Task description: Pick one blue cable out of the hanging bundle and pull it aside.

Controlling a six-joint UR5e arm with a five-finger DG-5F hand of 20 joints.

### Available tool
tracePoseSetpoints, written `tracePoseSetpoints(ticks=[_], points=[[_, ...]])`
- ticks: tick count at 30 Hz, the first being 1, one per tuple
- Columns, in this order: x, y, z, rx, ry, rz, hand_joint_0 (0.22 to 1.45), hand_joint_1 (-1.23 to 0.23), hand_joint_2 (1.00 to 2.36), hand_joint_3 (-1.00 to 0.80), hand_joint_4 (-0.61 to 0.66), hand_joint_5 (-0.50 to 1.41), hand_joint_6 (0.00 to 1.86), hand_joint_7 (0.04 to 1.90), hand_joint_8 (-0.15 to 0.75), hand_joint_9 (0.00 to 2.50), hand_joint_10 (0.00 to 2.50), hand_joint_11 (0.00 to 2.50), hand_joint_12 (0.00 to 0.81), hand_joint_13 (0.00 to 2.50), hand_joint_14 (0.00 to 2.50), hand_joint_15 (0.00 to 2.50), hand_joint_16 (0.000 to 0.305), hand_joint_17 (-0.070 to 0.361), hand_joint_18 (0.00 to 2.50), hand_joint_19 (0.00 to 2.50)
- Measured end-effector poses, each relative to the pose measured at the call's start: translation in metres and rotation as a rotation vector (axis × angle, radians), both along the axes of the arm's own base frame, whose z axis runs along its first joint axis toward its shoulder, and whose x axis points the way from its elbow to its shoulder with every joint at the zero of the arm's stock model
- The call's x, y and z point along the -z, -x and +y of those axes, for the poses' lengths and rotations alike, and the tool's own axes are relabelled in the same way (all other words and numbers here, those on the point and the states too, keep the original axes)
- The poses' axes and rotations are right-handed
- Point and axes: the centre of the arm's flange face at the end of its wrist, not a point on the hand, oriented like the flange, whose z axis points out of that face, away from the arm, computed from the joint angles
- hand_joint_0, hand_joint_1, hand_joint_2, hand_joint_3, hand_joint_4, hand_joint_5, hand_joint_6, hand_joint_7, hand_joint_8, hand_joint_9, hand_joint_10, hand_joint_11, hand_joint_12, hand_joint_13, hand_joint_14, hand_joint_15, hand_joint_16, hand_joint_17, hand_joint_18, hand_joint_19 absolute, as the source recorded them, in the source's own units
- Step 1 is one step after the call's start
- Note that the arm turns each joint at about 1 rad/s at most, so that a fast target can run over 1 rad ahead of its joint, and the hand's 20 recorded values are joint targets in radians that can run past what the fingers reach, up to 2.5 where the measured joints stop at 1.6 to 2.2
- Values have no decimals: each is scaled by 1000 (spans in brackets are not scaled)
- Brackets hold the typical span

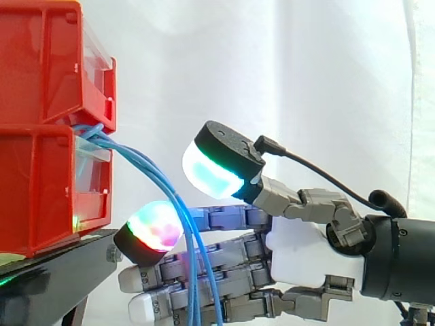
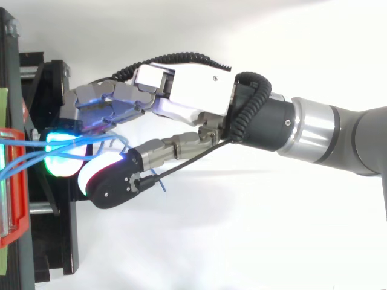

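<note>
Fingers (image 1: 234, 259) stretched out and relaxed, thumb (image 1: 219, 161) raised apart, nothing pinched | blue cables (image 1: 143, 163) hang from the red bins (image 1: 41, 190), draping across the hand (image 1: 306, 255) | step: singling out one strand; next you need the thumb closing on just one | room: open rightward; bins and black stand (image 1: 54, 272) close on the left.

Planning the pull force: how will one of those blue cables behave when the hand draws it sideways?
Probably floppy: the blue cables droop in a curve from the red bin. They look thin, so likely light. The strands run bunched together past the hand, so neighbours may drag along.
</note>
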Motion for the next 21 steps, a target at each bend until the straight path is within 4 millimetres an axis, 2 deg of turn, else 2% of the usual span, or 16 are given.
tracePoseSetpoints(ticks=[5,16,19,21], points=[[0,0,-7,-6,1,-1,526,-585,1003,-475,253,-100,503,1126,272,697,7,200,327,630,11,261,41,93,439,227],[0,0,-14,-4,-5,-5,554,-590,1008,-420,205,-77,501,1286,269,703,8,206,321,629,11,263,40,91,433,233],[-1,0,-16,-6,-10,-7,574,-599,1011,-369,177,-96,588,1207,267,710,8,222,318,632,11,274,40,90,435,234],[-1,0,-18,-9,-13,-8,586,-607,1015,-319,174,-114,662,1086,267,710,9,239,319,633,11,274,40,89,438,240]])
